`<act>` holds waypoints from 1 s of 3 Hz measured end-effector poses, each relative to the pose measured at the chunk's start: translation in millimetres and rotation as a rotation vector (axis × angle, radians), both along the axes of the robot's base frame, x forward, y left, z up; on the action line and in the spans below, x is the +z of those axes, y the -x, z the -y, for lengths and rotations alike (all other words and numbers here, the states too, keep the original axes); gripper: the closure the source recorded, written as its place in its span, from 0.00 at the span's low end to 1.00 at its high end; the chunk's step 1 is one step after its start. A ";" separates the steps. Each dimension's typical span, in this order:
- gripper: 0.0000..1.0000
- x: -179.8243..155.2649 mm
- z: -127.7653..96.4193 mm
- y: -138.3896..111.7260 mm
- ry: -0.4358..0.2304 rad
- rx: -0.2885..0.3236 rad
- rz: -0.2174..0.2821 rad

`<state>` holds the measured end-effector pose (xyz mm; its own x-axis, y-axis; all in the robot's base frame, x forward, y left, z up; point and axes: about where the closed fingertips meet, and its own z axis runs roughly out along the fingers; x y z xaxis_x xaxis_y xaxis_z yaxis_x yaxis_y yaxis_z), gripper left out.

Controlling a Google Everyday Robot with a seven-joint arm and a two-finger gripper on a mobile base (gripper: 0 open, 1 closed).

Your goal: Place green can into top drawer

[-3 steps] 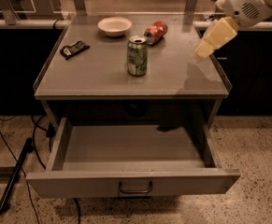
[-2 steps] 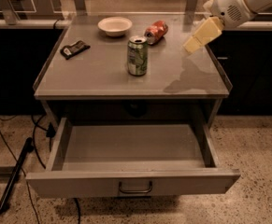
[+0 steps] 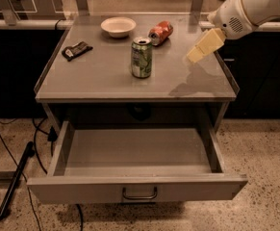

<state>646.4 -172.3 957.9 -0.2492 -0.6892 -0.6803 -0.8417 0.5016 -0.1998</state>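
The green can [image 3: 142, 57] stands upright near the middle of the grey table top [image 3: 106, 76], silver top up. The top drawer [image 3: 137, 189] is pulled open below the table, its inside bare, with a small bar handle on its front panel. My gripper [image 3: 201, 49], with pale yellow fingers, hangs above the right part of the table top, to the right of the green can and apart from it. It holds nothing that I can see.
A white bowl [image 3: 118, 26] sits at the back of the table. A red can [image 3: 160, 32] lies on its side behind the green can. A dark wrapped bar [image 3: 77, 50] lies at the left. Cables and a black rod [image 3: 15, 181] lie on the floor at left.
My gripper has moved left and slightly down over the table, closer to the green can. The can and drawer have not moved.
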 end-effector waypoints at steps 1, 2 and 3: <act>0.00 -30.7 -13.9 -1.8 -0.063 -0.007 -0.030; 0.00 -53.2 -41.0 -8.9 -0.139 0.008 -0.036; 0.00 -66.5 -63.9 -20.3 -0.190 0.024 -0.024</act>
